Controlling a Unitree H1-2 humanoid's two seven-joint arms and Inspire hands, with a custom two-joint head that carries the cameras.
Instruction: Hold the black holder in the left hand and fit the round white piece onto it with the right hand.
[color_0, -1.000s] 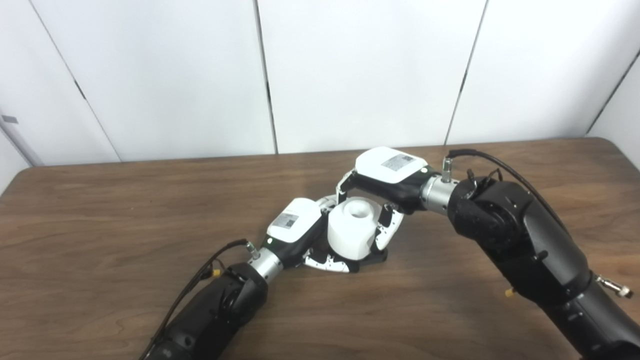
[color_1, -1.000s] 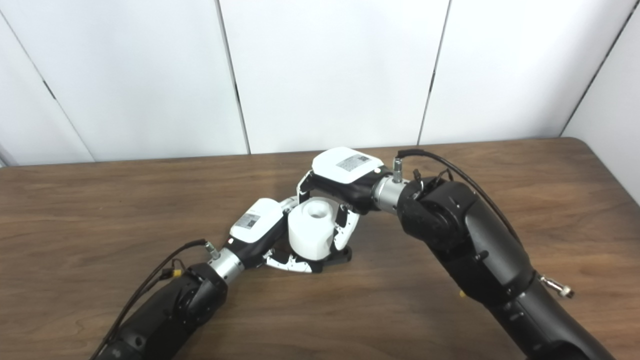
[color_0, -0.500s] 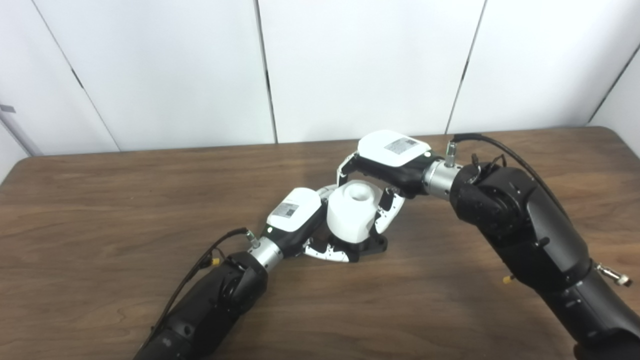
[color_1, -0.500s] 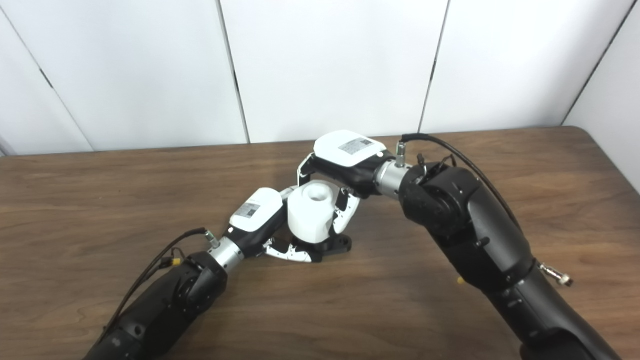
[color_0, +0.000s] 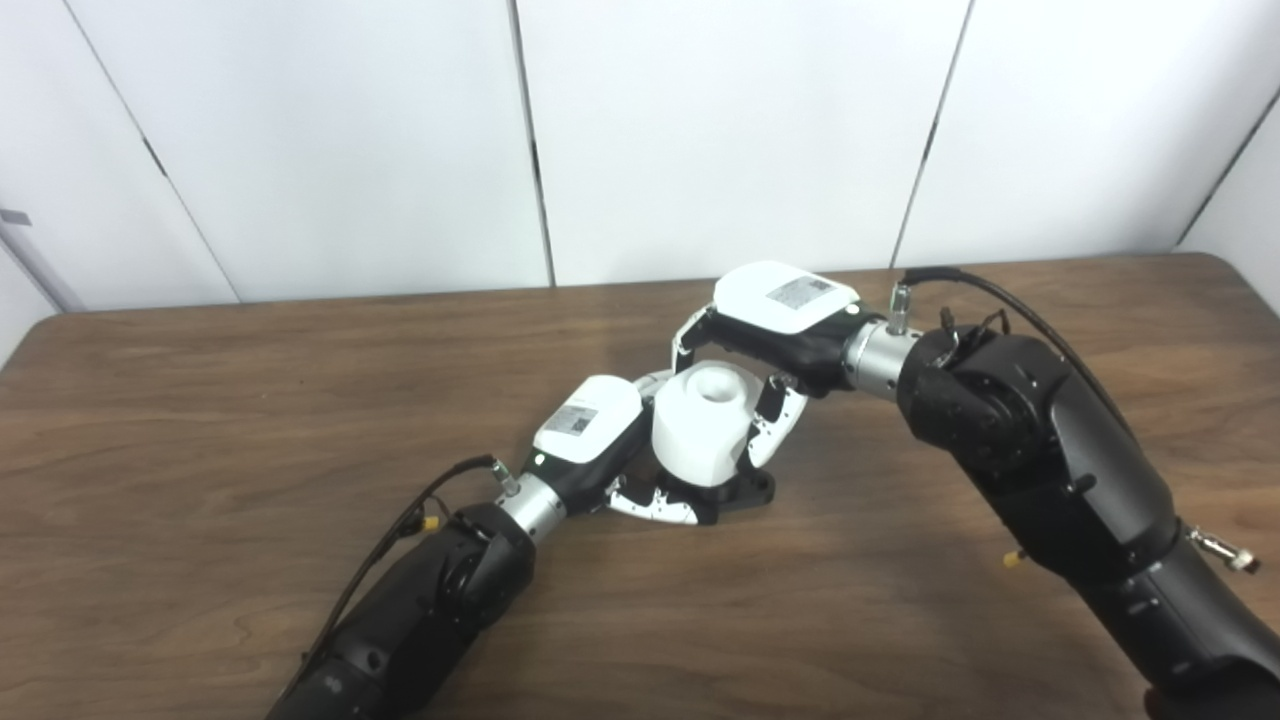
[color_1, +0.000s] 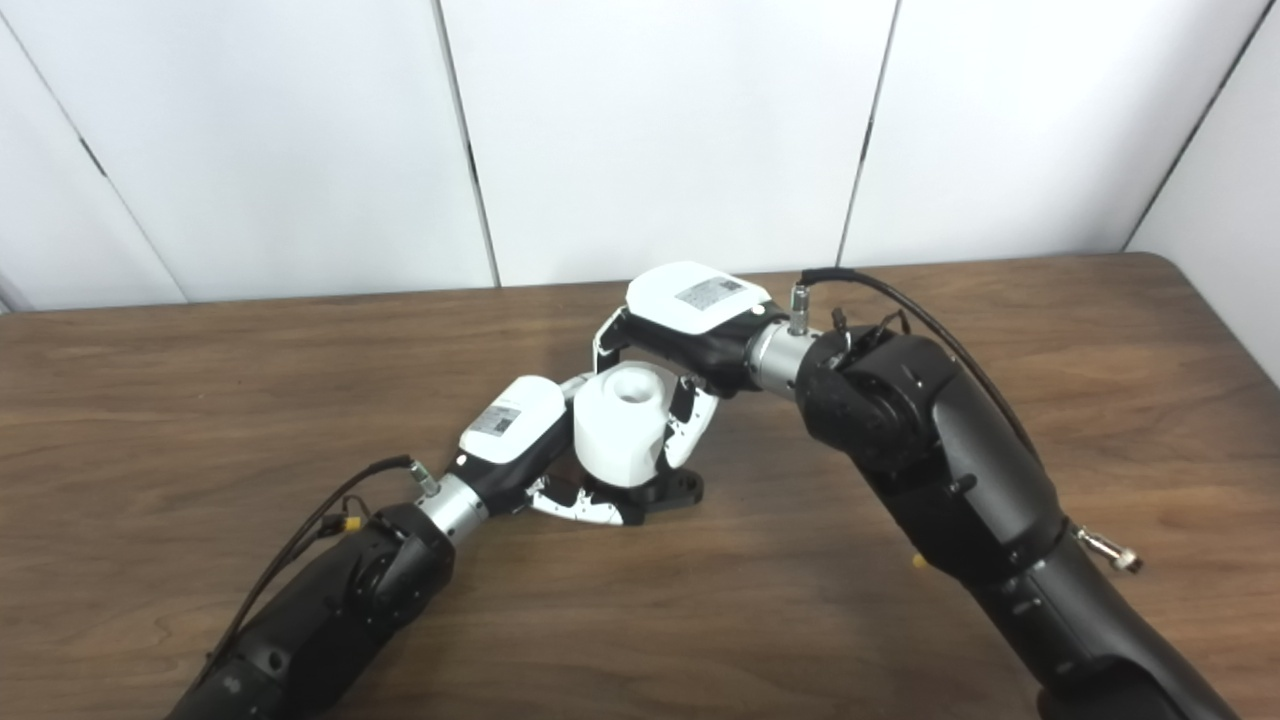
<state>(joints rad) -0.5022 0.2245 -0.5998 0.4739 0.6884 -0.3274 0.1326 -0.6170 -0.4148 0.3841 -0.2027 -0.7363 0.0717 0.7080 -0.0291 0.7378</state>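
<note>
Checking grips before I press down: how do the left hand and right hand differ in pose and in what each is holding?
The left hand sits low by the table, fingers curled around the black holder; the right hand sits higher, arched over the round white piece with fingers down its sides. The left reaches in from the near left, the right from the near right. Both are closed on their part, meeting at mid-table.

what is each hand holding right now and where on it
The right hand grips the round white piece by its sides, fingers reaching down from above. The left hand holds the black holder at its base, low on the left.
</note>
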